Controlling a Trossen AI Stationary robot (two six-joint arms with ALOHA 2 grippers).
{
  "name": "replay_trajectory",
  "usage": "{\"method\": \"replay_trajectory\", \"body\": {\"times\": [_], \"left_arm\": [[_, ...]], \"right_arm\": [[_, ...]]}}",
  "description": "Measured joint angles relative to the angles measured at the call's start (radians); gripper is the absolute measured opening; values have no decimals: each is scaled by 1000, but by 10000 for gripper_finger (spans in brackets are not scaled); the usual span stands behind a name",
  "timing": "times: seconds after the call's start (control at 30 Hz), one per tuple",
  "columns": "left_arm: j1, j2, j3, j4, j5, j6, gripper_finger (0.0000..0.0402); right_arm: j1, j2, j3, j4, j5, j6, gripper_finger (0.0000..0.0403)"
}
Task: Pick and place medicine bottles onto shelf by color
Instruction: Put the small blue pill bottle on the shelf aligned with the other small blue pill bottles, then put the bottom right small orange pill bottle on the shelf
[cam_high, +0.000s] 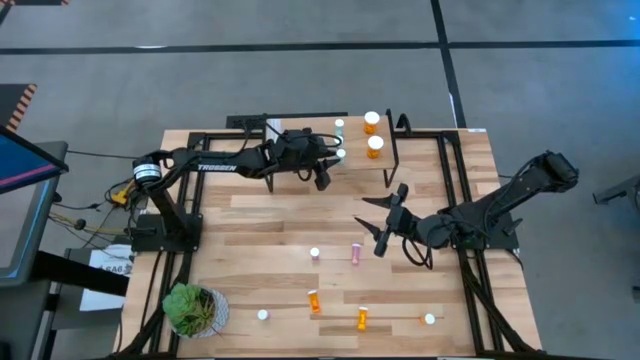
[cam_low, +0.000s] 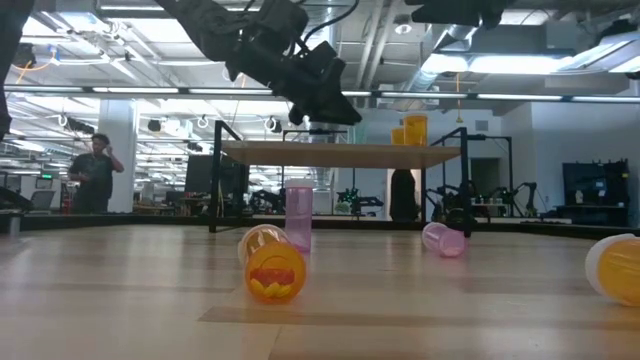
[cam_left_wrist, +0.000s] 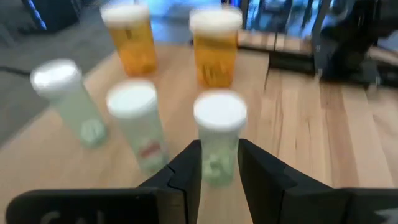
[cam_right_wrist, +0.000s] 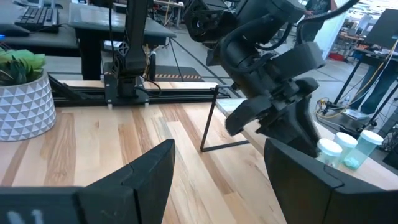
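Note:
The shelf stands at the table's far middle. On it stand two orange bottles and two pale green ones. My left gripper reaches over the shelf from the left and is shut on a third pale green bottle, which also shows in the high view. My right gripper hangs open and empty over the table, right of centre. Loose on the table are an upright pink bottle, a pink one lying down and two orange ones lying down. My left gripper pinches the pale green bottle's upper body between its two fingers, just below the white cap. The fingers come about level from the table's left side. The bottle stands upright; the fingers hide its base, so whether it rests on the shelf cannot be told.
A potted plant stands at the near left corner. Two more white-capped bottles stand near the front edge. In the low view an orange bottle lies close in front. A person stands far off in the room.

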Motion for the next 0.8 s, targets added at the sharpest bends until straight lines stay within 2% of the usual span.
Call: {"method": "replay_trajectory", "body": {"times": [0.47,0.57,0.8], "left_arm": [[2,-18,-1,-26,-2,12,88],[7,-46,0,-83,-4,34,88],[27,-191,0,-333,-8,61,89]], "right_arm": [[0,0,0,0,0,8,270],[0,0,0,0,0,8,270],[0,0,0,-1,-1,8,270]]}}
